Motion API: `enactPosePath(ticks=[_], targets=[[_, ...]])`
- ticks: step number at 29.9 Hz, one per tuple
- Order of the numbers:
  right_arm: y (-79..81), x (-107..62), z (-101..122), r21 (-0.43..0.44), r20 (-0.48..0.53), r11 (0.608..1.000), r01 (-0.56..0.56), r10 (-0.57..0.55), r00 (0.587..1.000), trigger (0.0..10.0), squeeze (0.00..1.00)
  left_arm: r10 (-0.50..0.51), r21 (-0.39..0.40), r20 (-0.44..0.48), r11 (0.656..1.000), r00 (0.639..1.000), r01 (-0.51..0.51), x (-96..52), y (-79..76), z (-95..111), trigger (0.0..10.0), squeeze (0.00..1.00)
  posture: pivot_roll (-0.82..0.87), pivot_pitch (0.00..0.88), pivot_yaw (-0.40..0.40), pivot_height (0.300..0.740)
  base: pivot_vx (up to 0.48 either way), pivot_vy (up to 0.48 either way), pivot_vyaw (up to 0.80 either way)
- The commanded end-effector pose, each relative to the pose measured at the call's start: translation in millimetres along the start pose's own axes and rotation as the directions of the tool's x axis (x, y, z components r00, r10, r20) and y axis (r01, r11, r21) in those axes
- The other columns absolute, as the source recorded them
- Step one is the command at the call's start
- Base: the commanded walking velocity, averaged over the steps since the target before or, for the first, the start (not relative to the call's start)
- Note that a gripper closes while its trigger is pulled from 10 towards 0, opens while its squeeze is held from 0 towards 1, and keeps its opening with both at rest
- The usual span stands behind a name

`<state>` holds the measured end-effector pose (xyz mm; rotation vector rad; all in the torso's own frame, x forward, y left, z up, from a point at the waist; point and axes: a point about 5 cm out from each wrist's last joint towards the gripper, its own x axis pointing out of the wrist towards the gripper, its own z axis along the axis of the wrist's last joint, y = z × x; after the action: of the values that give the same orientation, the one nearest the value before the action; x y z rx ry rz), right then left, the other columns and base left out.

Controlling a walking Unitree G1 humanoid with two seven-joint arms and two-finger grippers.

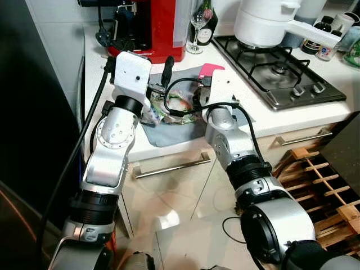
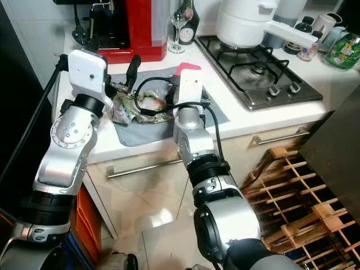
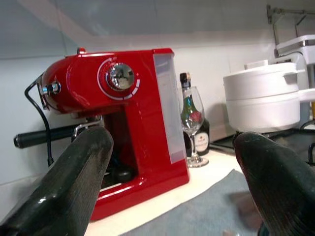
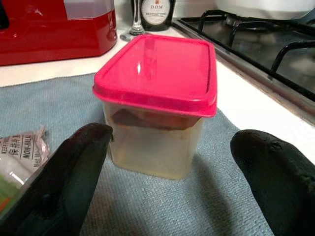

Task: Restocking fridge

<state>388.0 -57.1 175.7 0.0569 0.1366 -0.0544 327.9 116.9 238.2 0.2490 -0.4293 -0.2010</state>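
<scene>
A clear plastic box with a pink lid (image 4: 156, 98) stands upright on a grey cloth (image 1: 169, 134) on the counter. My right gripper (image 4: 172, 182) is open just short of the box, one finger to each side and not touching it. A crinkled clear bag of food (image 1: 170, 107) lies on the cloth between my two wrists. My left gripper (image 3: 170, 182) is open and holds nothing above the cloth beside the bag, pointing at the red coffee machine (image 3: 133, 123).
A wine glass (image 1: 198, 23) and a dark bottle (image 3: 197, 132) stand at the back of the counter. A white pot (image 1: 261, 22) sits on the gas hob (image 1: 281, 73) to the right. A wooden rack (image 1: 323, 180) is low on the right, and a tall dark surface (image 1: 28, 140) is on the left.
</scene>
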Motion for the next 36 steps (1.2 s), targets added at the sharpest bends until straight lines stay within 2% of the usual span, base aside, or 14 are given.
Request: enactPosePath(ticks=[1, 4, 8, 9, 12, 16, 19, 26, 36], targets=[[-2.7, 3.0, 6.6, -0.011, 0.017, 1.000, 0.026, -0.026, 1.000, 10.0, 0.00, 0.009, 0.009, 0.010, 1.000, 1.000, -0.009, 0.2, 2.2, 4.3, 10.0, 0.00, 0.09, 0.000, -0.067, 0.740, 0.000, 0.000, 0.00], [-16.8, 5.9, 6.9, -0.058, 0.041, 0.994, 0.092, -0.090, 0.995, 10.0, 0.00, 0.012, 0.010, 0.009, 1.000, 1.000, -0.012, 0.1, 3.0, 4.3, 10.0, 0.00, 0.09, 0.000, -0.069, 0.740, 0.000, 0.000, 0.00], [-30.3, 8.2, 7.7, -0.070, 0.056, 0.987, 0.146, -0.142, 0.988, 10.0, 0.00, 0.014, 0.010, 0.008, 1.000, 1.000, -0.014, -0.1, 2.8, 4.5, 10.0, 0.00, 0.09, 0.000, -0.069, 0.740, 0.000, 0.000, 0.00], [-37.8, 9.2, 7.7, -0.072, 0.060, 0.982, 0.173, -0.169, 0.984, 10.0, 0.00, 0.014, 0.009, 0.008, 1.000, 1.000, -0.014, 0.0, 2.6, 4.5, 10.0, 0.00, 0.08, 0.000, -0.069, 0.740, 0.000, 0.000, 0.00], [-42.9, 9.8, 7.8, -0.070, 0.062, 0.980, 0.187, -0.183, 0.981, 10.0, 0.00, 0.015, 0.008, 0.008, 1.000, 1.000, -0.015, 0.2, 2.4, 4.5, 10.0, 0.00, 0.08, 0.000, -0.069, 0.740, 0.000, 0.000, 0.00], [-43.2, 9.8, 9.1, -0.068, 0.069, 0.980, 0.188, -0.184, 0.981, 10.0, 0.00, 0.015, 0.007, 0.008, 1.000, 1.000, -0.015, 0.4, 2.3, 4.3, 10.0, 0.00, 0.08, 0.000, -0.069, 0.740, 0.000, 0.000, 0.00], [-36.8, 7.8, 14.3, -0.065, 0.097, 0.985, 0.161, -0.154, 0.983, 10.0, 0.00, 0.016, 0.008, 0.008, 1.000, 1.000, -0.016, 0.7, 2.2, 4.2, 10.0, 0.00, 0.08, 0.000, -0.070, 0.740, 0.000, 0.000, 0.00], [-19.7, 4.6, 9.9, -0.037, 0.067, 0.999, -0.012, 0.014, 0.998, 10.0, 0.00, 0.020, 0.018, -0.001, 1.000, 1.000, -0.020, -0.7, 3.4, 3.1, 10.0, 0.00, 0.09, 0.000, -0.075, 0.740, 0.000, 0.000, 0.00], [-32.2, 3.8, -1.3, -0.044, 0.028, 0.999, 0.001, 0.000, 1.000, 10.0, 0.00, 0.022, 0.022, -0.010, 1.000, 1.000, -0.022, -3.5, 4.2, 1.2, 10.0, 0.00, 0.10, 0.000, -0.075, 0.740, 0.000, 0.000, 0.00]])
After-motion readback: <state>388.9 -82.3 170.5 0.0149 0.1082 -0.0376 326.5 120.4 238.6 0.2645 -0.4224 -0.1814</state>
